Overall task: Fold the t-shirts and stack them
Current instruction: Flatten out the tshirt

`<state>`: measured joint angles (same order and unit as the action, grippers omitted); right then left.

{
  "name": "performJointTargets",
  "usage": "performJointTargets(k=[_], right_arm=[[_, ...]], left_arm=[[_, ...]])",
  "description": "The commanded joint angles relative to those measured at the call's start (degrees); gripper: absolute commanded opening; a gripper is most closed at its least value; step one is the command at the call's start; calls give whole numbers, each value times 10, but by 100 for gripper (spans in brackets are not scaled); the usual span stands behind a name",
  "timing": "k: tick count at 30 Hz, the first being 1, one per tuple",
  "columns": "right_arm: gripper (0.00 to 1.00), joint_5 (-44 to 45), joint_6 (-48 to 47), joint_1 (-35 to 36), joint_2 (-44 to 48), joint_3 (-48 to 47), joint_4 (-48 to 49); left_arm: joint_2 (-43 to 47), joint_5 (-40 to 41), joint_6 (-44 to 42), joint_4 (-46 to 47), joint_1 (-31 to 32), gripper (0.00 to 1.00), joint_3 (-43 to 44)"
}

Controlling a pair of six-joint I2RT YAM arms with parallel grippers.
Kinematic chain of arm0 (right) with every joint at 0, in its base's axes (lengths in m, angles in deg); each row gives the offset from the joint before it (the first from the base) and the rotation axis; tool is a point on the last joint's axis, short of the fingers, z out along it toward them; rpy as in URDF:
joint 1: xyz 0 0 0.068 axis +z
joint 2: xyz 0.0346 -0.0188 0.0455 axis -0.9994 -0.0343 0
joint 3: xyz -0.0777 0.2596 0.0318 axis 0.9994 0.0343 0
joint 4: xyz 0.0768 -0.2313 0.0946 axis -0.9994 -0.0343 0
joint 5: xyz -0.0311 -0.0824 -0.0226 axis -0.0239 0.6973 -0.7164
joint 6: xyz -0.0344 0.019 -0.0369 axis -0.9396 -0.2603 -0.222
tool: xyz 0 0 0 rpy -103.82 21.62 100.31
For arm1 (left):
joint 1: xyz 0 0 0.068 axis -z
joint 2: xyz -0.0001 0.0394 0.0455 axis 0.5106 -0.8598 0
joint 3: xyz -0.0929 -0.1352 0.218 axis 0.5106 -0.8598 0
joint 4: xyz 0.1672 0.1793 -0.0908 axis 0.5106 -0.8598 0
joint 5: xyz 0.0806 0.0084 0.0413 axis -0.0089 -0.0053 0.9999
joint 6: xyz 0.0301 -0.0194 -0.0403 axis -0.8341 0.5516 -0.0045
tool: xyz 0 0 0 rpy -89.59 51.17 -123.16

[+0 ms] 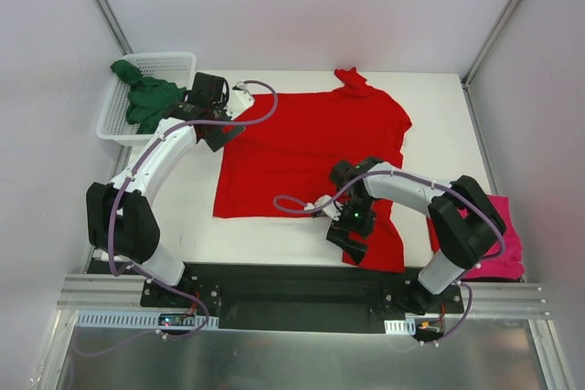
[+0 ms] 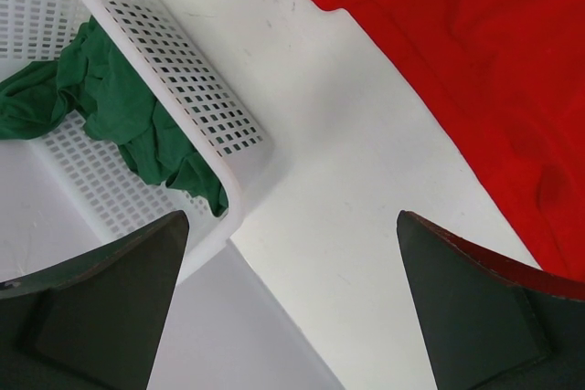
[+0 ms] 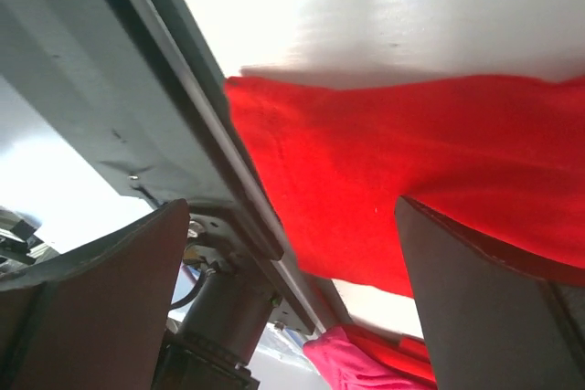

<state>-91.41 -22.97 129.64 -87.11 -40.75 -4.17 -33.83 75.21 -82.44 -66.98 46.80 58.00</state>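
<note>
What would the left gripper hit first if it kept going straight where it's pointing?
Probably the bare table, in the gap between the basket and the red shirt. The open left gripper points down at that white strip; how far off it lies is unclear.

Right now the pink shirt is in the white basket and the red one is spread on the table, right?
No: the top view shows the green shirt in the white basket. The red shirt is spread on the table, as you said.
</note>
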Motion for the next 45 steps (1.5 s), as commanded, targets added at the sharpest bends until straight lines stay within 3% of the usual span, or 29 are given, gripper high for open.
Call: performJointTargets(k=[1, 5, 14, 27, 35, 45], right_arm=[[100, -30, -6, 3, 21, -49, -51], [100, -46, -22, 3, 27, -58, -114], [100, -104, -63, 22, -6, -54, -158], [100, -72, -28, 25, -103, -31, -17], [100, -98, -38, 34, -148, -48, -30], [100, -134, -23, 49, -180, -149, -61]], left_arm=[[19, 12, -10, -8, 2, 99, -10], [23, 15, -12, -8, 2, 99, -18], [17, 19, -18, -7, 2, 99, -15], [10, 27, -25, -7, 2, 99, -17], [4, 33, -29, -8, 2, 99, -1], [5, 37, -32, -7, 2, 99, -8]])
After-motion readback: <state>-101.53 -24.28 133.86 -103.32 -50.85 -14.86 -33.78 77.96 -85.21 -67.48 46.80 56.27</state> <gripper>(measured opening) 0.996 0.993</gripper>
